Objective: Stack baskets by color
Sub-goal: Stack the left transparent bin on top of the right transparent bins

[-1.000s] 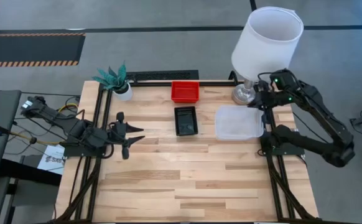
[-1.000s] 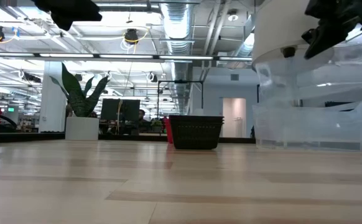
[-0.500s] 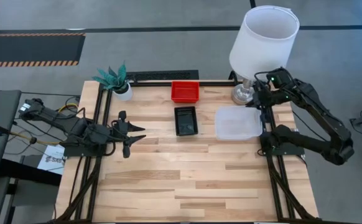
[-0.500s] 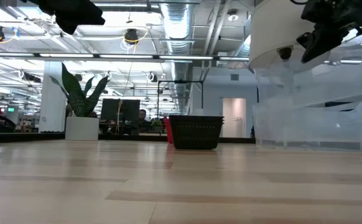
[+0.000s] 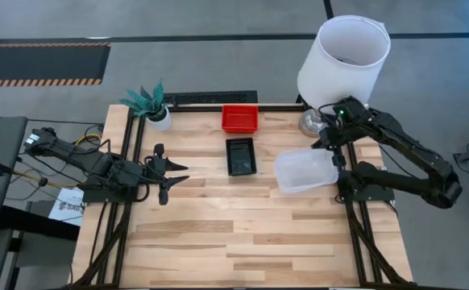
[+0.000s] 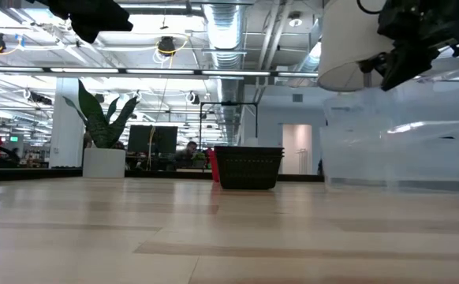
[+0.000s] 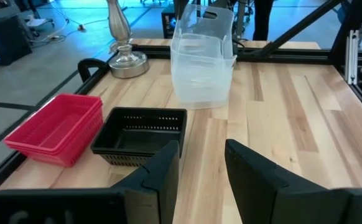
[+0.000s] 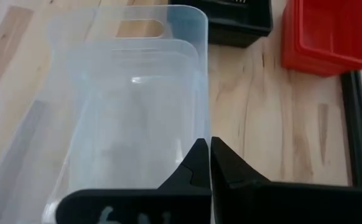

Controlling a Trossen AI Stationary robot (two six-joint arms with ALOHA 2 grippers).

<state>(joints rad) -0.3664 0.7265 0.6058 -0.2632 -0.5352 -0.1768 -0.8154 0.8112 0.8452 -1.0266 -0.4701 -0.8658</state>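
Clear baskets (image 5: 305, 171) sit nested at the table's right; the upper one (image 7: 201, 37) is tipped up on edge inside the lower. My right gripper (image 5: 329, 147) is shut on its raised wall. A black basket (image 5: 240, 155) rests flat at mid-table. Behind it, red baskets (image 5: 240, 118) are stacked near the far edge. Above the table's left side, my left gripper (image 5: 176, 173) hovers open and holds nothing; in its wrist view the fingers (image 7: 162, 174) frame bare wood. My right gripper pinches the clear basket's side wall at its rim (image 8: 199, 127) between its two fingers, which look to stand one inside and one outside. The fingers slant down from the table's right. The held side is raised, and the opposite side sits low in the basket beneath.
A lamp with a white shade (image 5: 343, 56) and metal base (image 5: 313, 122) stands at the far right corner, close to my right arm. A small potted plant (image 5: 150, 103) sits at the far left corner. Bare wood (image 5: 242, 234) covers the near half.
My right gripper has sunk and gone toward the table's near edge with the clear basket. The basket has turned askew and shifted toward the near left. My left gripper has stayed put.
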